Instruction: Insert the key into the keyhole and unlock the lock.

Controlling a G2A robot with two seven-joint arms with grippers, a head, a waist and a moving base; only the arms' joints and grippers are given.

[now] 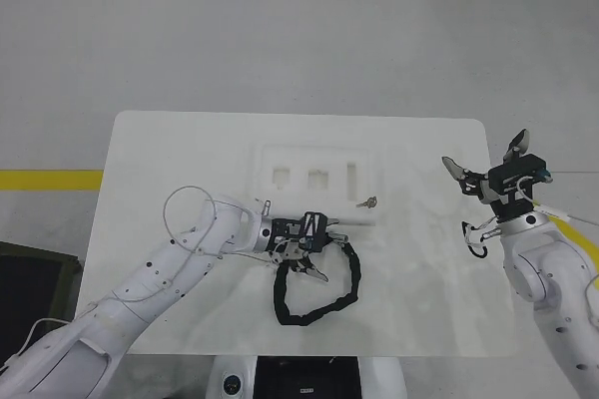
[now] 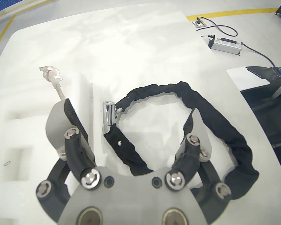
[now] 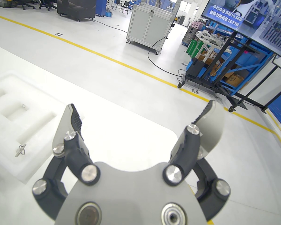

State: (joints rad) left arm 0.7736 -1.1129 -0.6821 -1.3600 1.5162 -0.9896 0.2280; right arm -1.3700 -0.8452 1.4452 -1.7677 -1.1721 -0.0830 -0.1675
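Observation:
A black fabric-sleeved chain lock [image 1: 324, 299] lies in a loop on the white table, its chrome lock cylinder [image 2: 108, 115] at one end. My left gripper [image 1: 324, 242] [image 2: 128, 118] hovers open over that end, with the cylinder and sleeve between its fingers and touching neither. The silver key [image 1: 366, 202] [image 2: 52, 74] [image 3: 20, 150] rests on the rim of the white foam tray [image 1: 299, 160], just beyond the left gripper. My right gripper [image 1: 486, 155] [image 3: 140, 110] is wide open and holds nothing, raised at the table's right edge, far from key and lock.
The foam tray [image 2: 14, 118] [image 3: 32, 118] has several rectangular recesses; one holds a small ring [image 3: 23, 106]. The table [image 1: 180, 160] is bare around the chain. A power supply with cables [image 2: 226, 44] lies on the floor past the table.

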